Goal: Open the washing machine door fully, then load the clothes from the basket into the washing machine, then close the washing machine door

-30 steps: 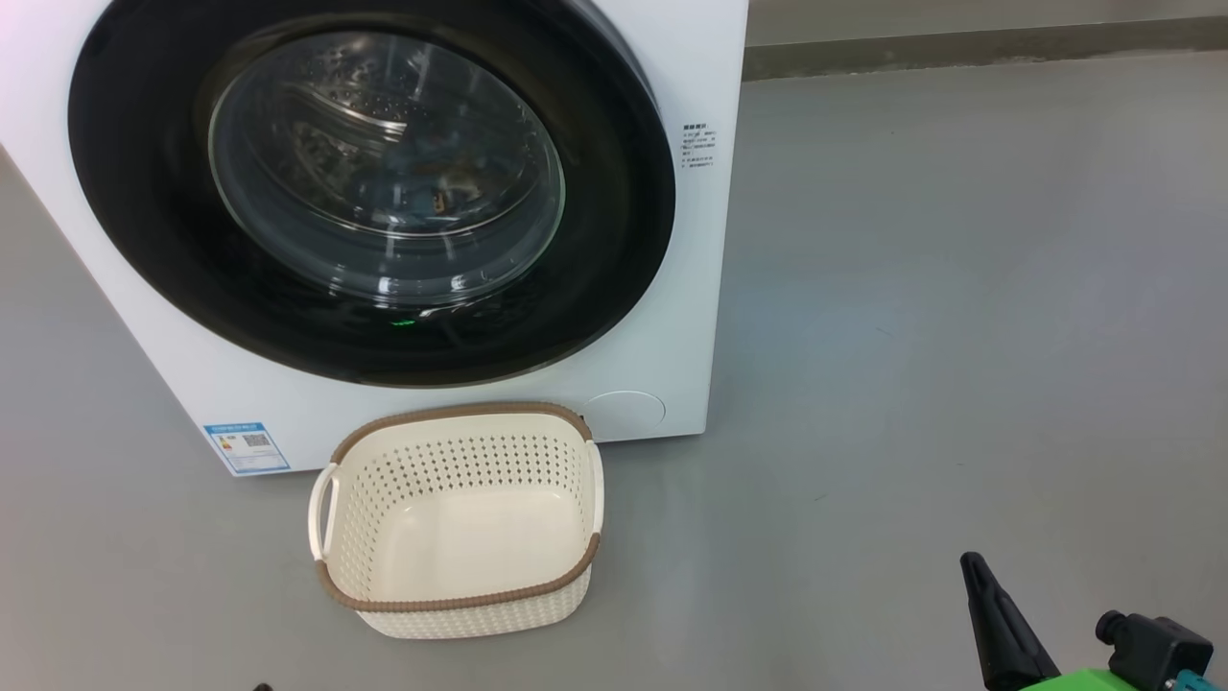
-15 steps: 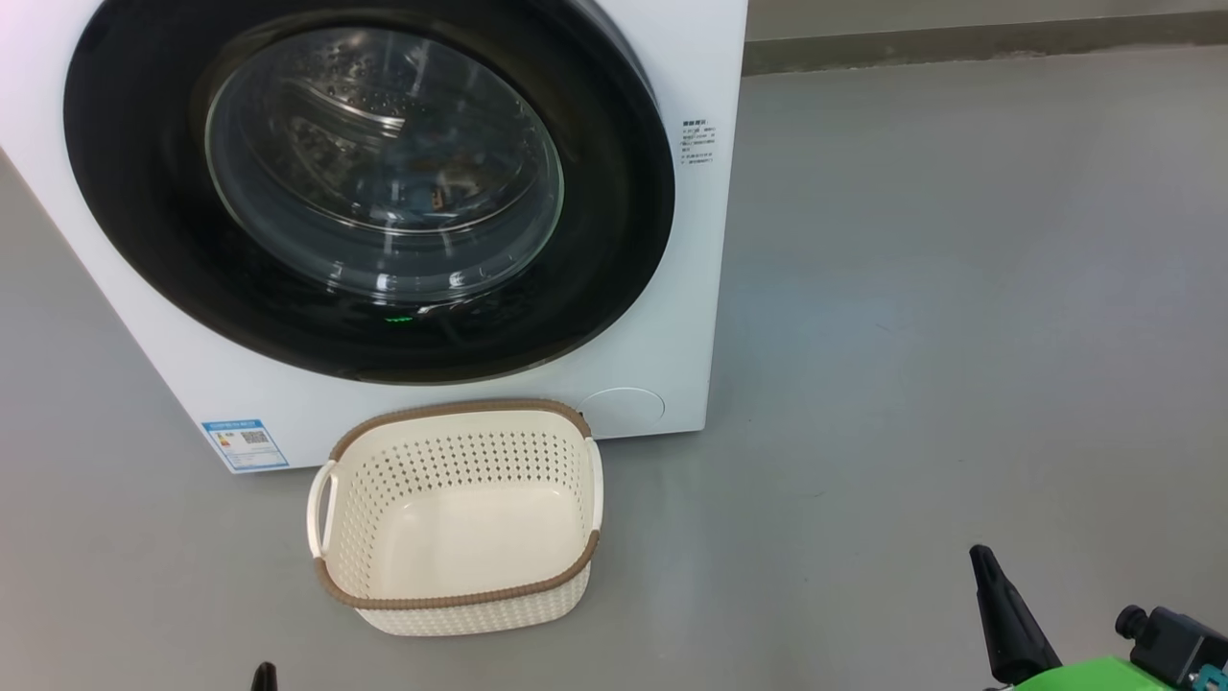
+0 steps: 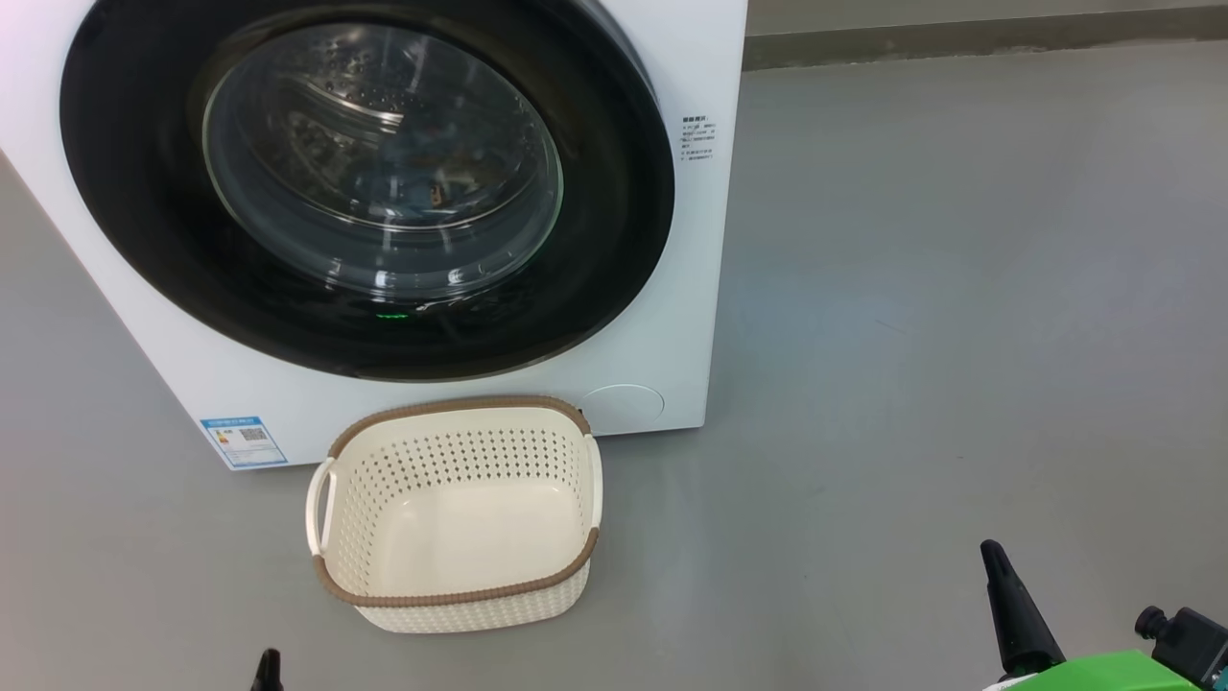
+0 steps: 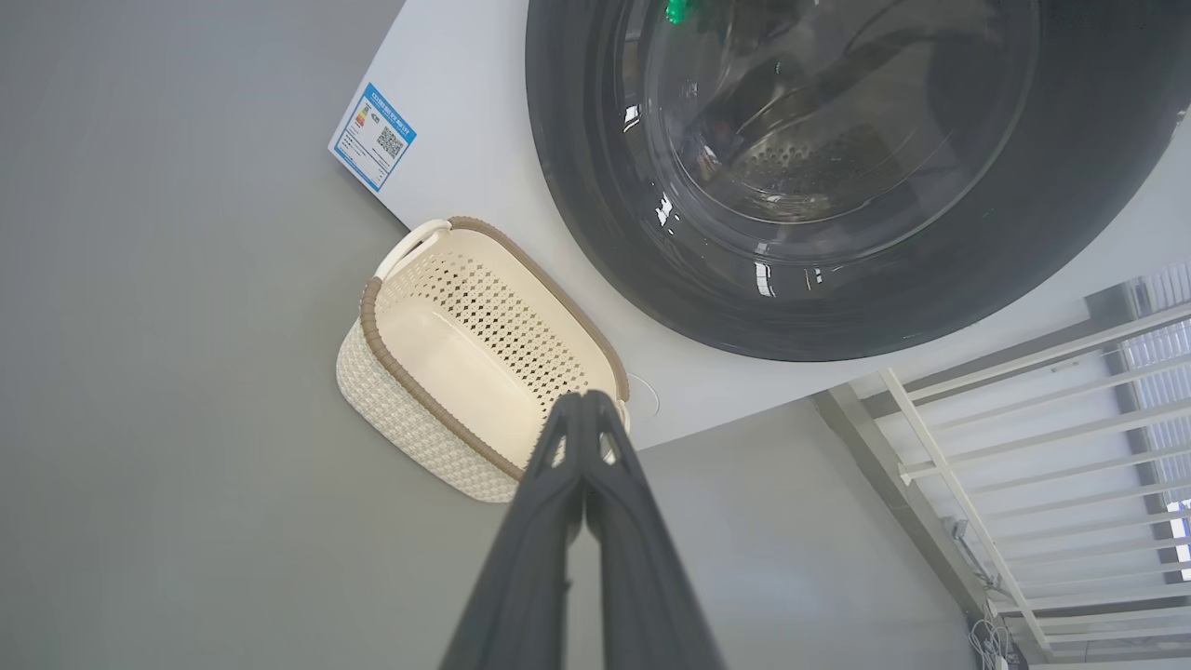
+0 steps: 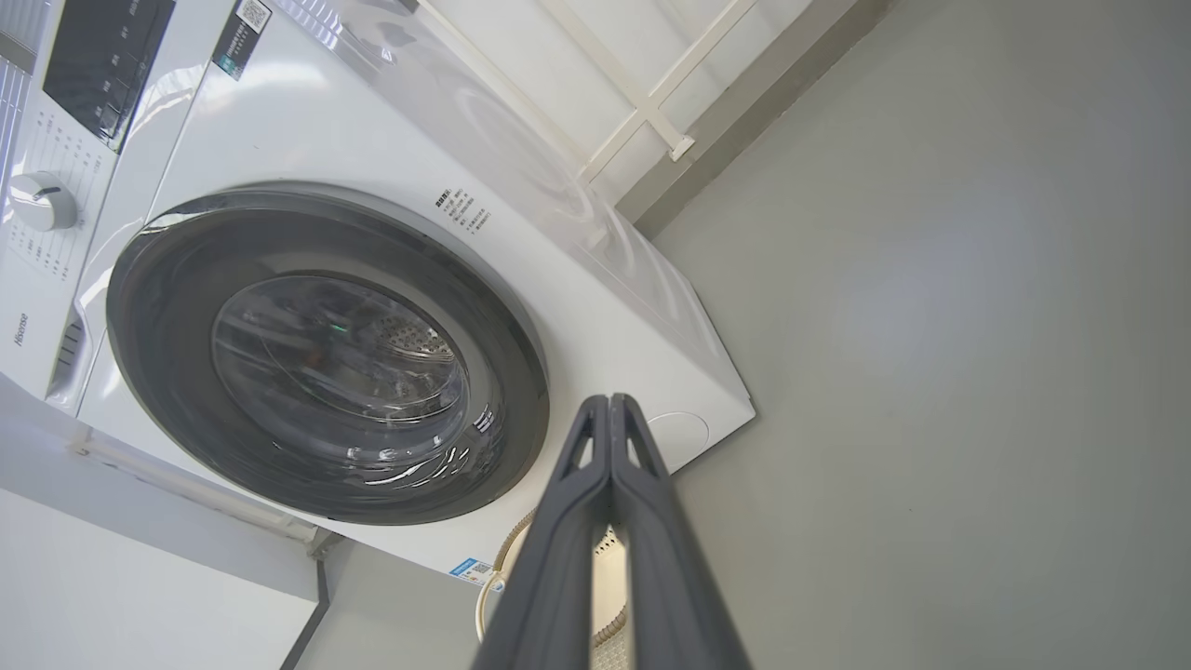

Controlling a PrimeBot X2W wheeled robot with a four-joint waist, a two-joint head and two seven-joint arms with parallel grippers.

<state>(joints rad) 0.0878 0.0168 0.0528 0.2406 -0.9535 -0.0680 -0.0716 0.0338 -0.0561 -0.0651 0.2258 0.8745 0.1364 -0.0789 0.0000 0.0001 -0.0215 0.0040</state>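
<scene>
The left hand (image 4: 584, 400) and the right hand (image 5: 609, 402) are both clenched, fingers pressed together. Just past the left hand stands the basket (image 4: 372, 307), mouth up, its long axis along the washing machine (image 4: 465, 177) front. Beyond it, the washing machine door (image 4: 591, 186) is shut and faces the hands. A blue QR label (image 4: 372, 137) sits near the basket, and the brand name Hisense (image 5: 20, 328) is readable.

A smooth grey floor (image 3: 940, 317) runs to a darker skirting strip (image 3: 959, 43); white railing (image 4: 968, 512) stands nearby, evenly lit.
</scene>
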